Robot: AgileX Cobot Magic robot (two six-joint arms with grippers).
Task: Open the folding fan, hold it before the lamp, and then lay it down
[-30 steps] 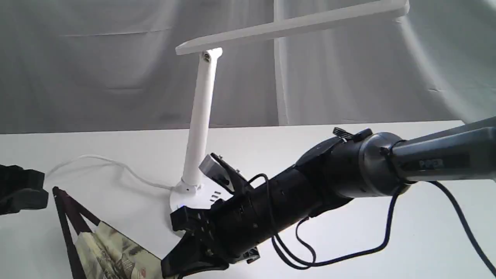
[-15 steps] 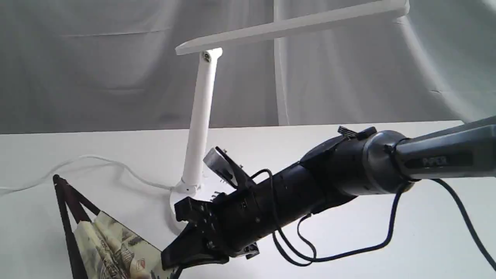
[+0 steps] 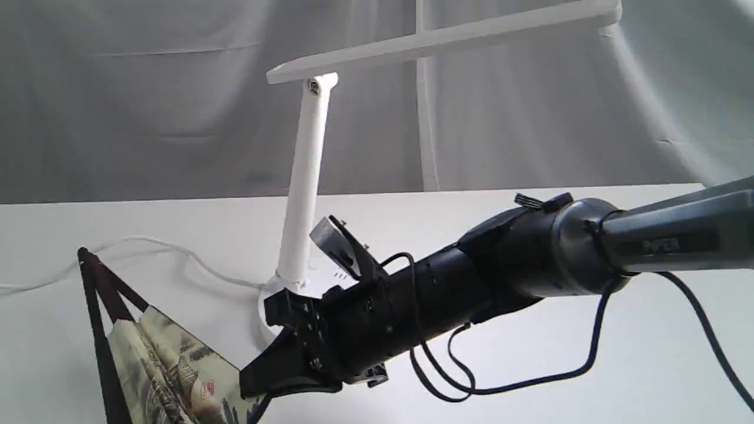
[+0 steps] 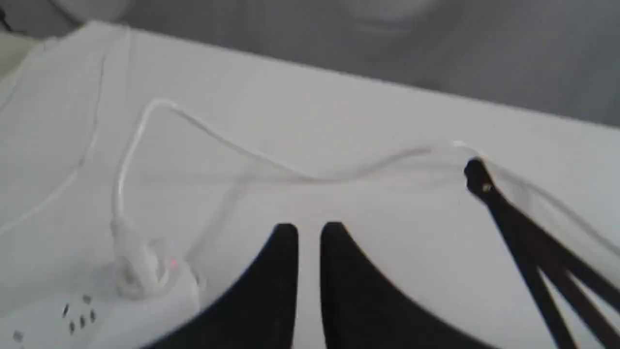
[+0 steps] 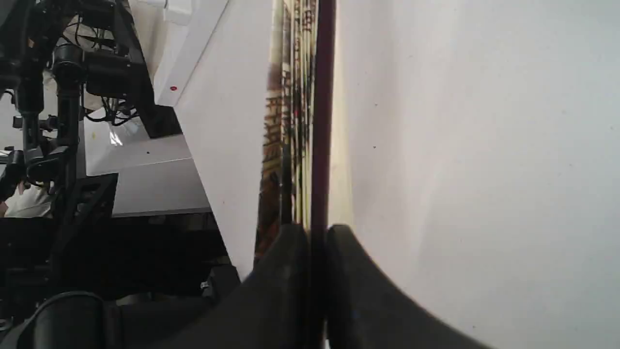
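The right arm [image 3: 530,259] slants low across the desk [image 3: 648,365]; the right fingers [image 3: 259,377] grip the fan [image 3: 159,365], with the lamp [image 3: 306,176] just behind them. The left fingers [image 4: 293,240] are closed and empty, with the fan's pivot off to one side. The right fingers clamp the maroon edge rib, and the pleats run beyond their tips.

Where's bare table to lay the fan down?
Bare: table right of the lamp, behind the right arm; also left of the fan, below the cord. Crowded: by the lamp base, where the right claw holds the fan.
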